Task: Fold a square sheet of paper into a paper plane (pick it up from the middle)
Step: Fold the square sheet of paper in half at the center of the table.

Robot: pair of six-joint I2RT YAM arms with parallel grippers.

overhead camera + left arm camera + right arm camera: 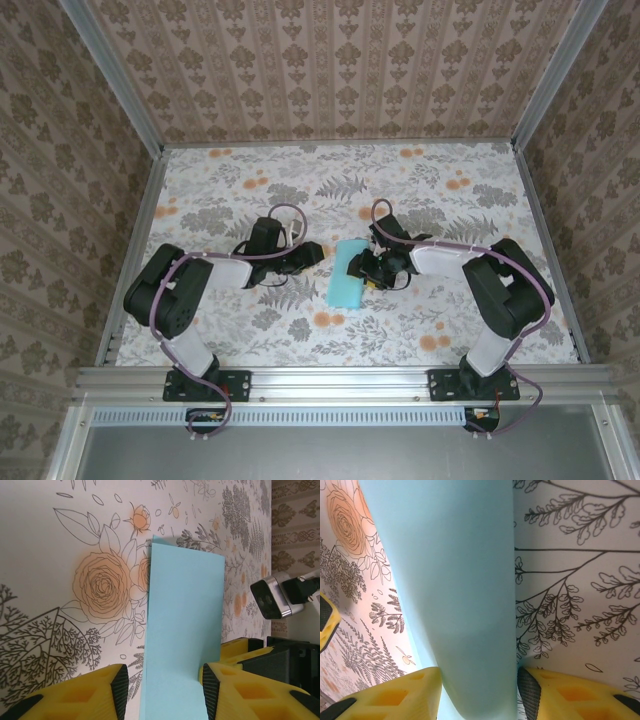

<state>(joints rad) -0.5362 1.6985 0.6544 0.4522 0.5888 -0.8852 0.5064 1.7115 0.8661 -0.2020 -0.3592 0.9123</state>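
A: On the floral table (220,200), where is the sheet of paper (347,272)?
B: Folded into a rectangle. It lies just to the right of the left gripper (164,675) jaws, which are spread.
A: And the right gripper (479,675)?
B: The paper spans its jaws from pad to pad. I cannot tell whether they pinch it or merely straddle it.

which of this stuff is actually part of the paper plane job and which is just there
For the job:
- rectangular turquoise-blue paper sheet
- left gripper, just left of the sheet
- right gripper, at the sheet

Just there:
- floral-print table cover
- patterned brown wallpaper walls
- aluminium frame rail
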